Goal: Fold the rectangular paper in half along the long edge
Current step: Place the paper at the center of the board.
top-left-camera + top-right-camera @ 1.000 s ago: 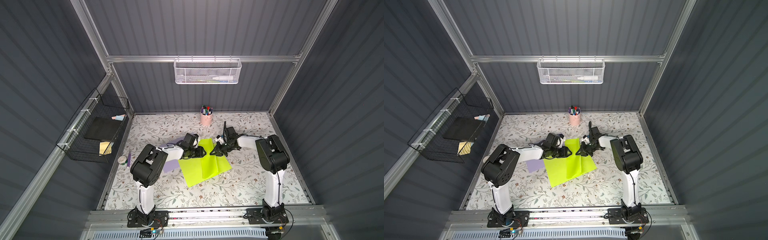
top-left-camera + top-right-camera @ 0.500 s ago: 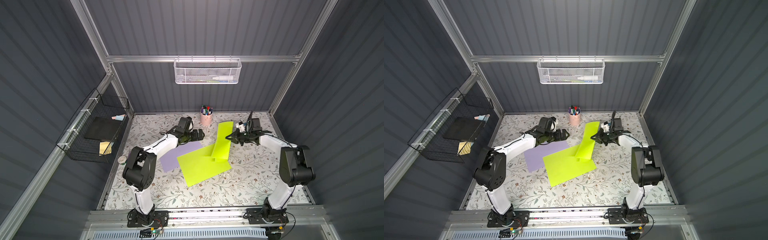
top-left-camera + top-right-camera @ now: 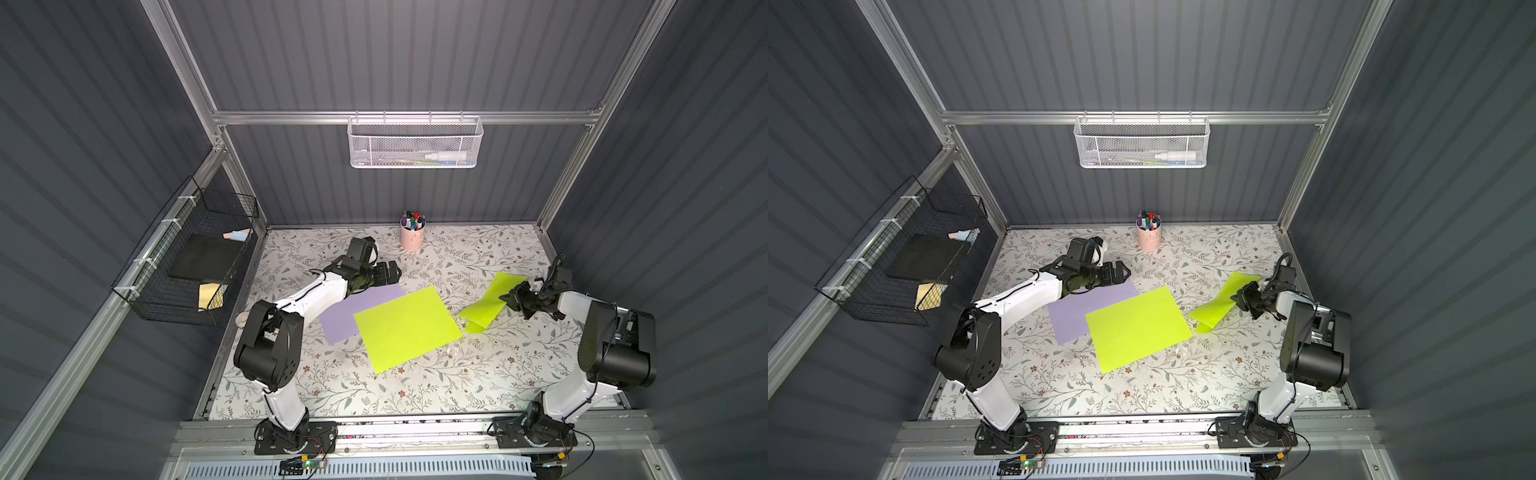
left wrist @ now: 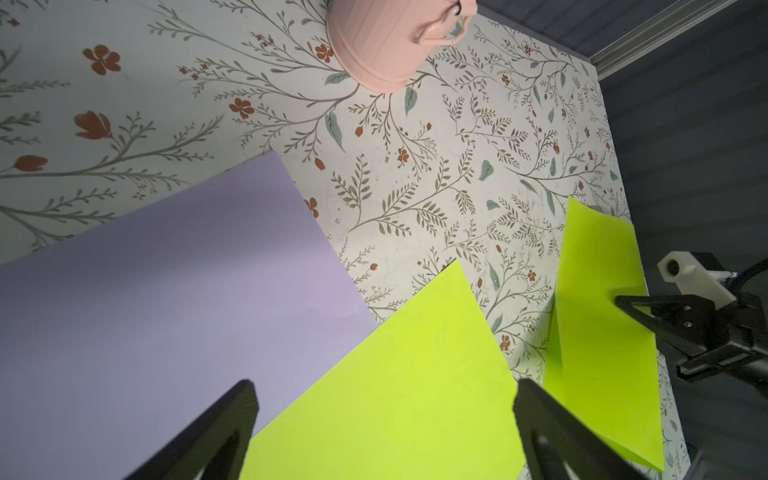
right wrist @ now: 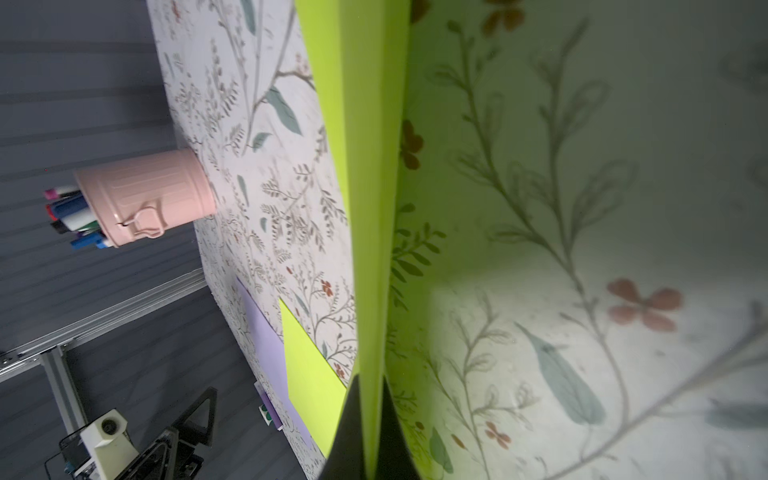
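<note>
My right gripper [image 3: 509, 297] [image 3: 1239, 297] is shut on a lime-green rectangular paper [image 3: 490, 301] [image 3: 1221, 301], doubled over into two layers. It hangs slanted at the right side of the table, its low end touching the surface. In the right wrist view the two layers [image 5: 370, 166] run out from between the closed fingertips of that gripper [image 5: 370, 378]. My left gripper [image 3: 392, 270] [image 3: 1123, 272] stands open and holds nothing, above the far corner of a lilac sheet [image 3: 357, 309] [image 4: 166, 291]. The left wrist view has the left gripper [image 4: 384, 384] spread wide.
A flat lime-green sheet [image 3: 407, 328] [image 3: 1138, 328] lies mid-table, overlapping the lilac sheet. A pink cup of markers [image 3: 412, 239] [image 5: 149, 195] stands at the back. A white mesh basket [image 3: 415, 143] hangs on the back wall and a black wire basket [image 3: 187, 274] on the left wall.
Both grippers left the middle. The left one opened and moved a little back and left. The right one carried the folded green paper rightward and lowered it toward the table.
</note>
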`<action>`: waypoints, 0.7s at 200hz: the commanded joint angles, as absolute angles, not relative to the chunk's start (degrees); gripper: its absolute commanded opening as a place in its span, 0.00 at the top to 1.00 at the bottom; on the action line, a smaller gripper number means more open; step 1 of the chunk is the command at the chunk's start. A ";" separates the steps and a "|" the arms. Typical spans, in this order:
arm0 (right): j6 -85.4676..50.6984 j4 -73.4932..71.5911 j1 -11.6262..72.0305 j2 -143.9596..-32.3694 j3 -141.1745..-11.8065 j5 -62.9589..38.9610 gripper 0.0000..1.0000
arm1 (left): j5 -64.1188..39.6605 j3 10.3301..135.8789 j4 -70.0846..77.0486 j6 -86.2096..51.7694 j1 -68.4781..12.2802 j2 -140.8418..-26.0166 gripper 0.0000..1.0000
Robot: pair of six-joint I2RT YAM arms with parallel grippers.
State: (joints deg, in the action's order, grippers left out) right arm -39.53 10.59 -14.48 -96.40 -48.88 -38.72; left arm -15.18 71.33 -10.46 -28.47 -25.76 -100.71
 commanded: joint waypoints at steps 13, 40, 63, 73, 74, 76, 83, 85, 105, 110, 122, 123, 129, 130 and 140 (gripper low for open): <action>-41.01 11.31 -14.88 -94.88 -47.78 -32.68 1.00 | -16.78 69.34 -9.58 -28.04 -25.57 -100.56 0.01; -38.54 15.77 -15.44 -95.20 -51.23 -29.36 1.00 | -16.47 67.14 -8.74 -28.48 -25.48 -99.90 0.01; -37.10 16.51 -17.20 -98.53 -54.79 -30.23 1.00 | -17.00 68.30 -9.89 -28.13 -25.44 -101.58 0.01; -37.09 16.62 -18.13 -100.21 -56.37 -31.57 1.00 | -16.80 68.95 -10.37 -28.25 -25.48 -102.35 0.01; -37.09 16.62 -18.16 -100.33 -56.48 -31.61 1.00 | -16.84 69.01 -10.37 -28.28 -25.48 -102.37 0.01; -37.09 16.50 -18.32 -100.63 -56.75 -31.79 1.00 | -16.80 69.00 -10.33 -28.43 -25.49 -102.43 0.01; -37.09 16.48 -18.61 -101.49 -57.53 -32.33 1.00 | -16.79 69.01 -10.20 -28.70 -25.48 -102.62 0.01; -37.02 16.56 -18.69 -101.75 -57.73 -32.52 1.00 | -16.85 69.00 -10.09 -28.84 -25.46 -102.65 0.01; -36.31 18.07 -18.74 -102.49 -58.73 -32.29 0.99 | -16.45 68.10 -9.26 -29.68 -25.49 -101.93 0.02; -36.32 18.34 -18.77 -102.24 -58.54 -31.91 0.93 | -15.80 67.89 -9.23 -29.79 -25.44 -101.47 0.02; -36.39 19.23 -18.81 -101.34 -57.96 -30.90 0.73 | -14.41 67.30 -9.32 -29.95 -25.49 -100.29 0.02; -36.39 19.33 -18.81 -101.25 -57.94 -30.83 0.72 | -14.24 67.27 -9.32 -29.92 -25.44 -100.20 0.02; -36.39 20.03 -18.81 -100.56 -57.76 -30.38 0.65 | -13.39 67.11 -9.44 -29.88 -25.49 -99.45 0.02; -36.39 20.12 -18.81 -100.51 -57.75 -30.31 0.64 | -13.16 67.04 -9.51 -29.93 -25.49 -99.34 0.02; -36.39 21.60 -18.80 -99.16 -57.57 -29.60 0.56 | -11.47 66.82 -10.05 -29.80 -25.40 -98.11 0.02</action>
State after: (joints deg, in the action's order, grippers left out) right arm -37.21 17.02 -18.83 -101.86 -57.89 -31.35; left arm -15.18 67.66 -9.54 -29.23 -25.76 -101.38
